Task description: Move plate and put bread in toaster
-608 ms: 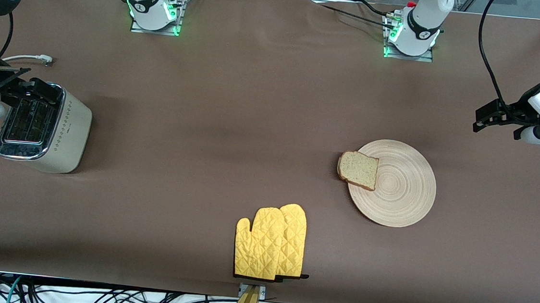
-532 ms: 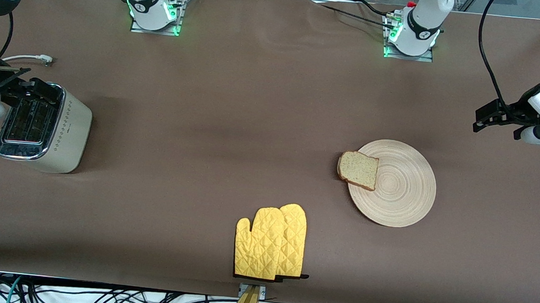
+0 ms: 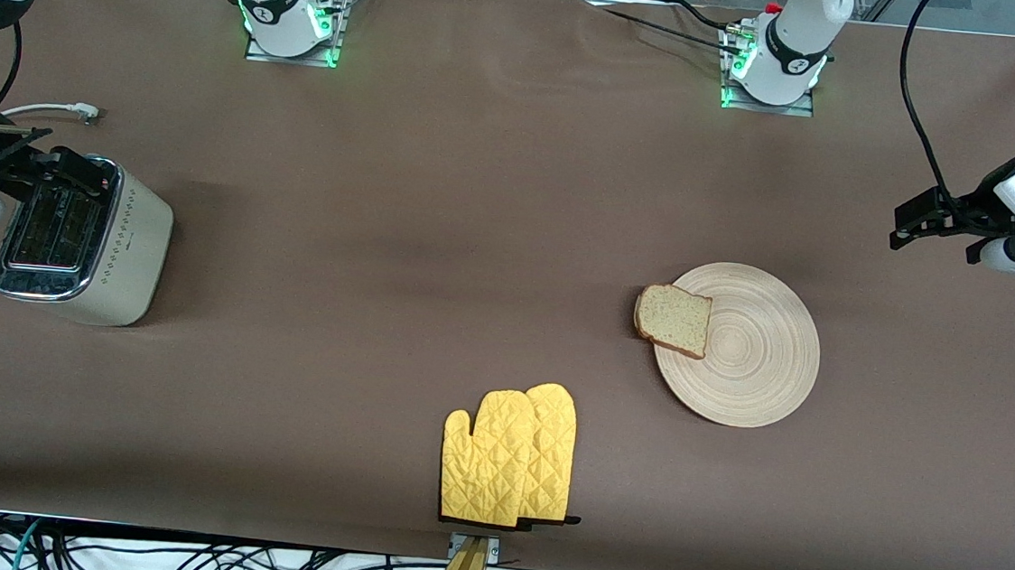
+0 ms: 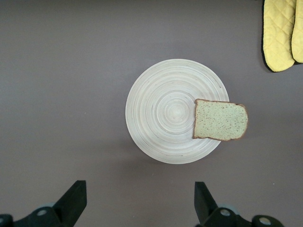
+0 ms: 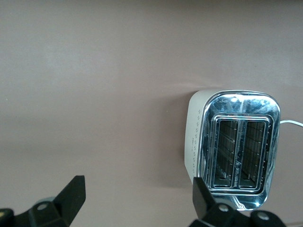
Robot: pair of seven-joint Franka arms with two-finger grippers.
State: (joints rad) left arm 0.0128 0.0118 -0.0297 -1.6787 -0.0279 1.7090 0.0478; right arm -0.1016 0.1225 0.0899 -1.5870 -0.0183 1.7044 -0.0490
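The toaster [image 3: 81, 238] stands on the brown table [image 3: 441, 207] at the right arm's end, its two dark slots facing up, a white cable [image 3: 50, 110] lying on the cloth just beside it. The right gripper [image 3: 32, 171] hangs over the toaster with its fingers spread wide and nothing between them. Toward the left arm's end from the toaster, and nearer the front camera, lies a pair of yellow oven mitts [image 3: 508, 455] by the table's edge. Well apart from the toaster rests the plate [image 3: 755, 359], the bread [image 3: 673, 320] lying half on its rim. The left gripper [image 3: 929, 219] hovers spread and empty, over bare cloth beside the plate.
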